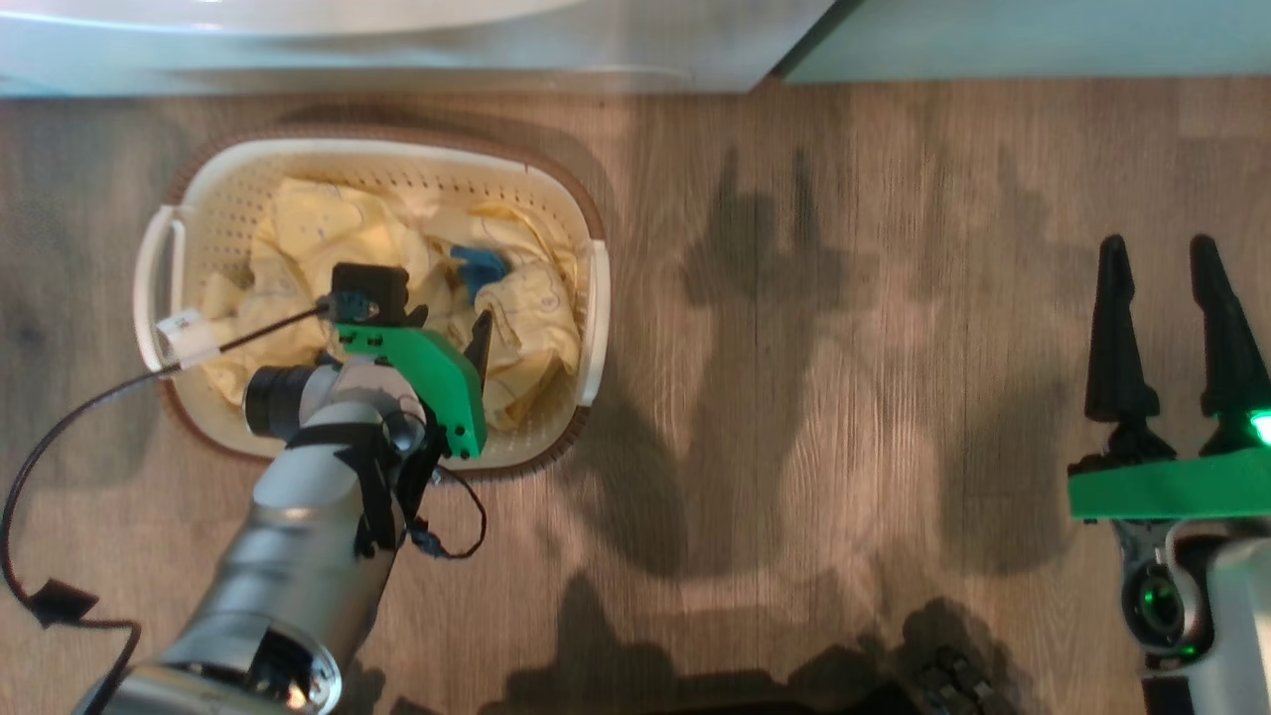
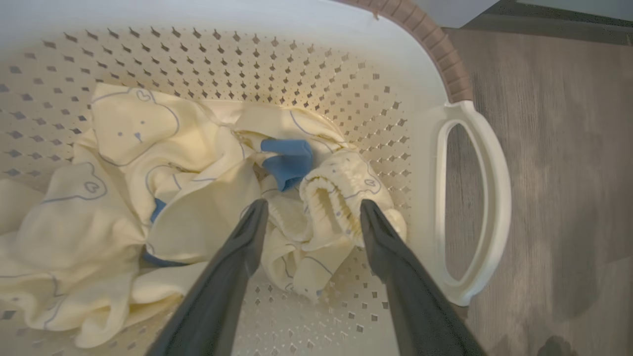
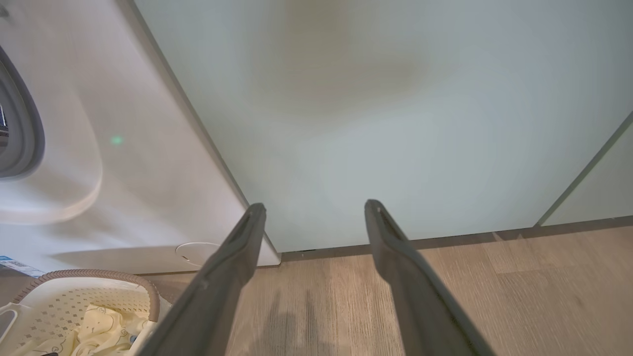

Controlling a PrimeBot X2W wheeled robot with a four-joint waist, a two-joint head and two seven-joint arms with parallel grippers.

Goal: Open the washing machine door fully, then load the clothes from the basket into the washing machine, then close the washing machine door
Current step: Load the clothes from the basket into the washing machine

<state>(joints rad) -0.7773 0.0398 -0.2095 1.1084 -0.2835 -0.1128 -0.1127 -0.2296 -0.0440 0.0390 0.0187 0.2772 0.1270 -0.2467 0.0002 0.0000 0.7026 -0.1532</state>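
While left pincer (image 2: 312,207) gapes above the basket (image 2: 346,59), clothes (image 2: 123,148) bunched below its tips, right pincer (image 1: 1159,248) also apart, well aside

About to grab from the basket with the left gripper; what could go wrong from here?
The open left gripper is still above one bunched cuff of the clothes, so it may lift a single piece or drag tangled ones over the basket wall. Its fingertips could reach the perforated floor and jam. The cable crosses the basket's rim and might snag.
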